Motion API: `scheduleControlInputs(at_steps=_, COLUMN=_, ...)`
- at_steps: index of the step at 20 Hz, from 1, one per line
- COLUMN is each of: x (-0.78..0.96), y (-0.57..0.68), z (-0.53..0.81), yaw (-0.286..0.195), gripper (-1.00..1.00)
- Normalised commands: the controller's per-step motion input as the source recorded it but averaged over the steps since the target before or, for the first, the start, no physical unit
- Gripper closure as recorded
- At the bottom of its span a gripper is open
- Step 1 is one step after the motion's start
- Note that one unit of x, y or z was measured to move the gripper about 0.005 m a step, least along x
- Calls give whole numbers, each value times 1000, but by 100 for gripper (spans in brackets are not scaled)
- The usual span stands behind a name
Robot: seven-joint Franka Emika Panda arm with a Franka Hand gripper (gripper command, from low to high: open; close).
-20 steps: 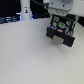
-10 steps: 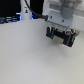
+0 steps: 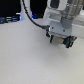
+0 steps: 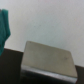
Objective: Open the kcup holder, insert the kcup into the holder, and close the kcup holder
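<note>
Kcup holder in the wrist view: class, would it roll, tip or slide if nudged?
The kcup holder looks boxy and flat-faced, so rolling seems unlikely. It appears broad, so it would probably slide rather than tip. Its weight cannot be told from these pictures.

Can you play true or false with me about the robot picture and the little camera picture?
1. The table is white. True.
2. The gripper is at the exterior view's left. False: it is at the exterior view's right.
3. A black cable runs to the arm. True.
4. The kcup holder shows a bright yellow panel in the wrist view. False: the panel is pale grey, on a dark block.
5. The thing at the edge of the wrist view is red. False: it is a green thing, too blurry to name for sure.
</note>
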Motion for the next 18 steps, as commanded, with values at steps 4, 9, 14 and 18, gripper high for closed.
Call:
scheduleControlInputs(at_steps=4, x=-346, y=86, z=-77, yaw=241, gripper=-100)
scheduleControlInputs(at_steps=9, x=-408, y=341, z=2, yaw=135, gripper=-100)
scheduleControlInputs(at_steps=14, x=-410, y=448, z=16, yaw=111, gripper=-100)
scheduleControlInputs(at_steps=18, x=-498, y=495, z=29, yaw=101, gripper=-100)
